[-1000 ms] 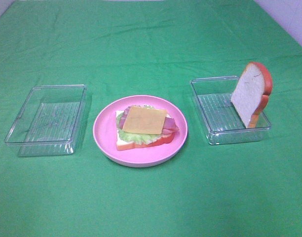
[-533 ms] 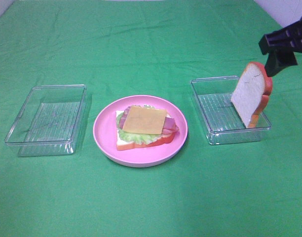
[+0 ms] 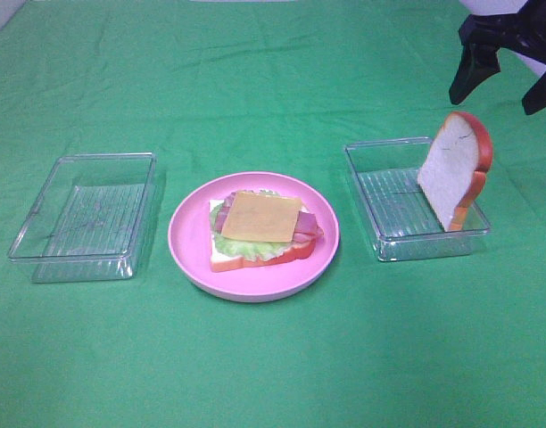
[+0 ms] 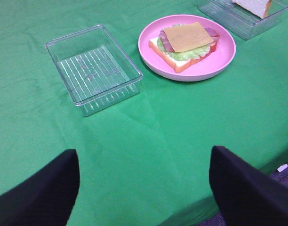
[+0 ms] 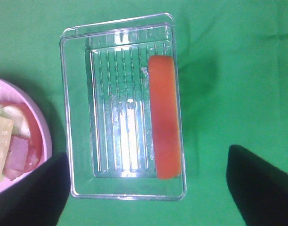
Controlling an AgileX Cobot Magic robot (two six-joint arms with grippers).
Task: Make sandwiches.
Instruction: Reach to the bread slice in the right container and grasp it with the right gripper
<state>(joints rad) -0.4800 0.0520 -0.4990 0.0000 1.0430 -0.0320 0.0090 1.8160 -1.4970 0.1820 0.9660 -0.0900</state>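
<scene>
Change since earlier: right gripper (image 3: 503, 80) has come into the high view at its upper right corner and now hangs above the far end of the right tray; 1 second ago no arm showed there, and nothing on the cloth has shifted.
Green cloth (image 3: 273, 71): covers the whole table, with 2 trays and 1 plate in a row across it.
Left tray (image 3: 28, 234): clear plastic, nothing in it, well apart from the action.
Right tray (image 3: 380, 192): clear plastic, holds 1 thing only, the top bread slice (image 3: 453, 169), standing on edge and leaning against the tray's outer long wall, orange-red crust uppermost.
Pink plate (image 3: 188, 254): between the trays, carries the open sandwich stack (image 3: 260, 227): bottom bread, lettuce, bacon, cheese square on top, no lid slice yet.
Step in hand: probably the last 1, fetching the second slice to close the sandwich.
Next move: likely a descent over the upright slice so the fingers straddle its thin crust edge, then a carry across to the plate; the slice would need laying flat and square on the cheese.
Right gripper fingers: spread wide, holding nothing.
Left gripper (image 4: 144, 188): parked near the table's front edge, fingers apart, holding nothing.
</scene>
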